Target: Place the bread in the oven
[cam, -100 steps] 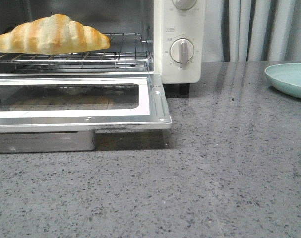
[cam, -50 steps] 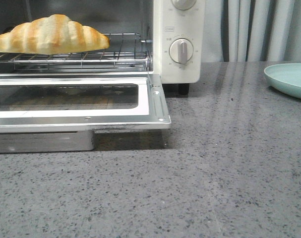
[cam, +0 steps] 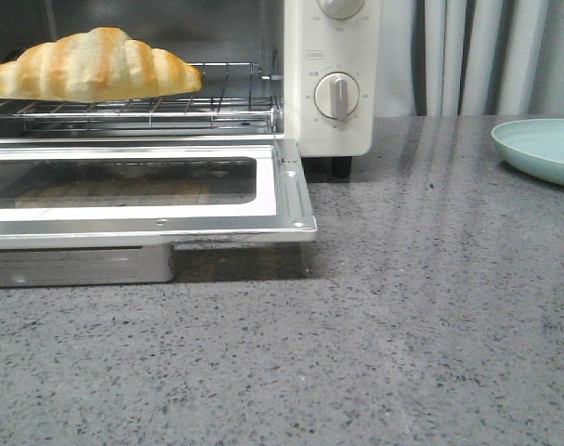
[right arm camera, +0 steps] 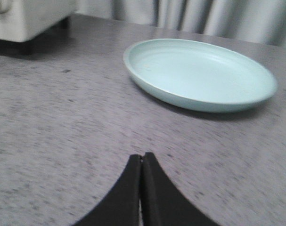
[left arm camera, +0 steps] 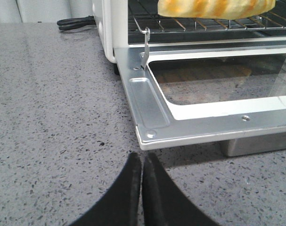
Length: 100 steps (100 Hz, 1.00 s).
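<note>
The golden-brown bread lies on the wire rack inside the cream-white oven, whose glass door hangs open and flat. The bread also shows in the left wrist view on the rack. My left gripper is shut and empty, low over the counter just in front of the door's near corner. My right gripper is shut and empty over the counter, short of the plate. Neither gripper shows in the front view.
A pale green empty plate sits at the right of the grey speckled counter; it shows in the upper right of the right wrist view. A black power cord lies beside the oven. Grey curtains hang behind.
The whole front view has drifted slightly to the left. The bread stays on the rack and the door stays open.
</note>
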Available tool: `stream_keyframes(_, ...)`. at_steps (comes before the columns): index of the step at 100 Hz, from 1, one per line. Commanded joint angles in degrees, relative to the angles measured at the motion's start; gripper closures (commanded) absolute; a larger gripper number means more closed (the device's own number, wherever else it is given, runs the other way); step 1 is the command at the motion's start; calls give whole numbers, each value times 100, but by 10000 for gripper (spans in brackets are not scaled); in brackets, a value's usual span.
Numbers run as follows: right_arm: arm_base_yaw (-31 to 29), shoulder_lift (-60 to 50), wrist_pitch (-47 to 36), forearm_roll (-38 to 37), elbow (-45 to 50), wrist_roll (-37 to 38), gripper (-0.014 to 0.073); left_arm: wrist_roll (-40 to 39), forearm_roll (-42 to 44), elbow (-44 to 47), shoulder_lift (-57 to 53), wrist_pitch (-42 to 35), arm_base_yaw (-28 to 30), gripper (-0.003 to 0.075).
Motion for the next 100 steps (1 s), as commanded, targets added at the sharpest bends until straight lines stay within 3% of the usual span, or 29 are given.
stream_keyframes(1, -257, -294, 226, 41, 63, -3, 652, -72, -53, 125, -169, -425, 21, 741)
stream_keyframes(12, -359, -806, 918, 53, 63, -15, 652, -72, -53, 125, -169, -425, 21, 741)
stream_keyframes(100, -372, -779, 848, 53, 63, -15, 652, -72, -53, 125, -169, -425, 21, 741)
